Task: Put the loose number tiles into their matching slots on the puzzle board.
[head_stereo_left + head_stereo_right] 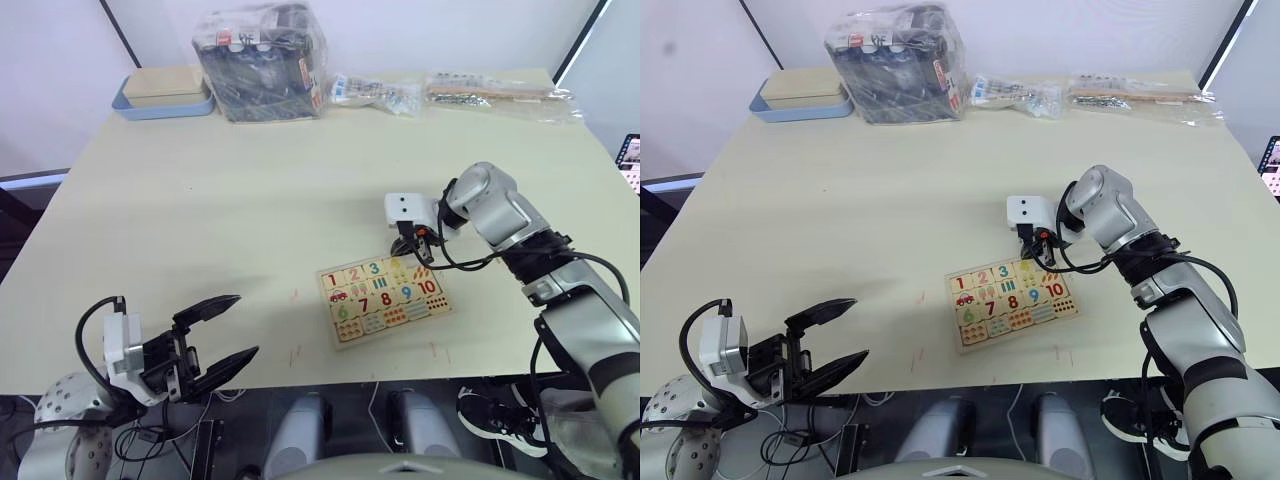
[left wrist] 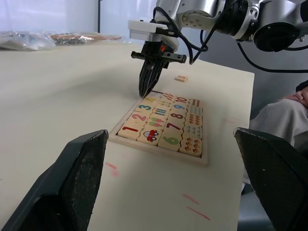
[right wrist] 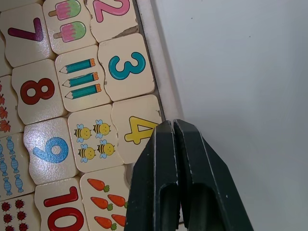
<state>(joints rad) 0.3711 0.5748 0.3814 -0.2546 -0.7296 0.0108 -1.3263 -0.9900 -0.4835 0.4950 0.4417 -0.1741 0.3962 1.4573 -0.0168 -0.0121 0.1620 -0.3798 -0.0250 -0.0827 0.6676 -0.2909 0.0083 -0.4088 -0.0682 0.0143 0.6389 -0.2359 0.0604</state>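
Puzzle board [image 1: 383, 299] lay flat near the bench's [image 1: 250, 190] front edge. Right gripper [image 2: 147, 89] stood over the yellow 4 tile [image 3: 136, 130] at its far rim, fingers pressed together, holding nothing. One loose tile [image 2: 181, 78] lay right of the board. Left gripper [image 1: 222, 337] spread wide, empty.

The puzzle board [image 1: 384, 298] lies on the table [image 1: 250, 200] near its front edge, right of centre. The right tool [image 1: 420, 251] is over the board's far edge, its tips pressed together by the 4 tile [image 3: 136, 129]. One loose tile [image 2: 181, 78] lies on the table to the right of the board. The left tool [image 1: 225, 335] hangs spread at the front left, well apart from the board. A tray [image 1: 160, 100], a wrapped box [image 1: 262, 60] and bags [image 1: 500, 95] line the far edge.
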